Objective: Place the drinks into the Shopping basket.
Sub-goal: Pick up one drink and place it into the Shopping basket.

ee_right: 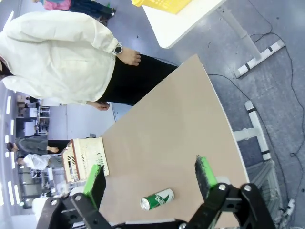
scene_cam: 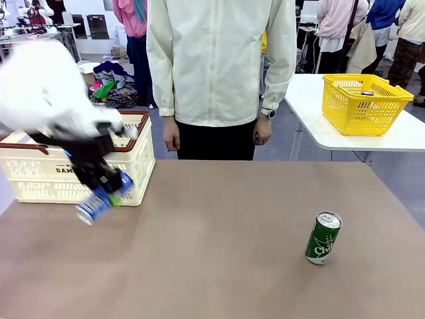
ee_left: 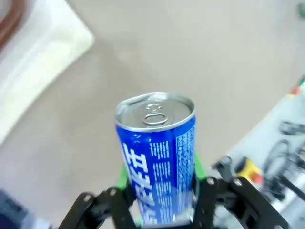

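Observation:
A blue can [scene_cam: 97, 201] with white lettering hangs tilted just in front of the cream Shopping basket [scene_cam: 40, 174], and my left gripper [scene_cam: 106, 189] is shut on it. In the left wrist view the blue can [ee_left: 157, 157] stands between the green pads, silver top facing the camera, with a corner of the Shopping basket [ee_left: 43, 57] at upper left. A green can [scene_cam: 323, 237] stands upright on the table at right. High above the table, my right gripper [ee_right: 150, 176] is open off to the side of the green can [ee_right: 157, 199], with the Shopping basket [ee_right: 86, 157] farther off.
A person in a cream jacket [scene_cam: 219, 60] stands at the far edge, hands down. A yellow basket [scene_cam: 364, 101] sits on a white table at back right. The brown tabletop [scene_cam: 219, 252] is bare between the two cans.

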Tool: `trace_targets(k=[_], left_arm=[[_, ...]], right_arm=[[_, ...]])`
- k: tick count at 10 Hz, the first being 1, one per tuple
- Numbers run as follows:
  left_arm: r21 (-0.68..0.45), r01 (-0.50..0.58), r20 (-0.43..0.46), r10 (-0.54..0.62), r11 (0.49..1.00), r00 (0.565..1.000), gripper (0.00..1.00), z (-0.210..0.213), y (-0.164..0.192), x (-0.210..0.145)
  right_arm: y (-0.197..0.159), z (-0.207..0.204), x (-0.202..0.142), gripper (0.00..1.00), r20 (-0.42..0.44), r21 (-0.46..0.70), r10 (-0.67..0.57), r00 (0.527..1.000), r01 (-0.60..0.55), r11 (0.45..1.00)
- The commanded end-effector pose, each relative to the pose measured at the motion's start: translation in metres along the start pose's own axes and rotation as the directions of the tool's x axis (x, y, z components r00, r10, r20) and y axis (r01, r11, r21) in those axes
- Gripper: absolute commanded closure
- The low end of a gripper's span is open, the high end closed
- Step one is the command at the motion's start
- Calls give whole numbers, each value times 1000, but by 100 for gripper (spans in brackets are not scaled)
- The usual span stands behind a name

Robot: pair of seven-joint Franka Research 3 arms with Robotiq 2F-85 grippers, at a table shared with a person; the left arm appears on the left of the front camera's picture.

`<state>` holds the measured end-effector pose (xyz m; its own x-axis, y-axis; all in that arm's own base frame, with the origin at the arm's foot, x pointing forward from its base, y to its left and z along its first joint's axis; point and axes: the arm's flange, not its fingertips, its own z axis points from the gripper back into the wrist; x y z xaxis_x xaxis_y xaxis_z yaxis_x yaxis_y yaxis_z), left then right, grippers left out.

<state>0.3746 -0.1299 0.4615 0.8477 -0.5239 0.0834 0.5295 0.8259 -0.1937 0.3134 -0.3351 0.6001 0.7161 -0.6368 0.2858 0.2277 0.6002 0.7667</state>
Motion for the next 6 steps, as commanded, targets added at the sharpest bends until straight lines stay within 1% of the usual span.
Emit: trace_targets(k=[1,2,3,4,5,6], left_arm=[[-71,-30,47,34,997,998,100,82,25,-16],[-94,-107,59,113,990,992,100,105,39,-20],[-112,-164,62,172,980,983,100,112,46,-26],[-120,-214,125,229,969,965,100,112,49,-35],[-78,-105,69,111,991,991,100,122,42,-43],[-78,-105,69,111,991,991,100,122,42,-43]], right_arm=[[3,0,2,0,8,14,-3,1000,3,1000],[3,0,2,0,8,14,-3,1000,3,1000],[3,0,2,0,8,14,-3,1000,3,1000],[3,0,2,0,8,14,-3,1000,3,1000],[3,0,2,0,8,14,-3,1000,3,1000],[3,0,2,0,8,14,-3,1000,3,1000]])
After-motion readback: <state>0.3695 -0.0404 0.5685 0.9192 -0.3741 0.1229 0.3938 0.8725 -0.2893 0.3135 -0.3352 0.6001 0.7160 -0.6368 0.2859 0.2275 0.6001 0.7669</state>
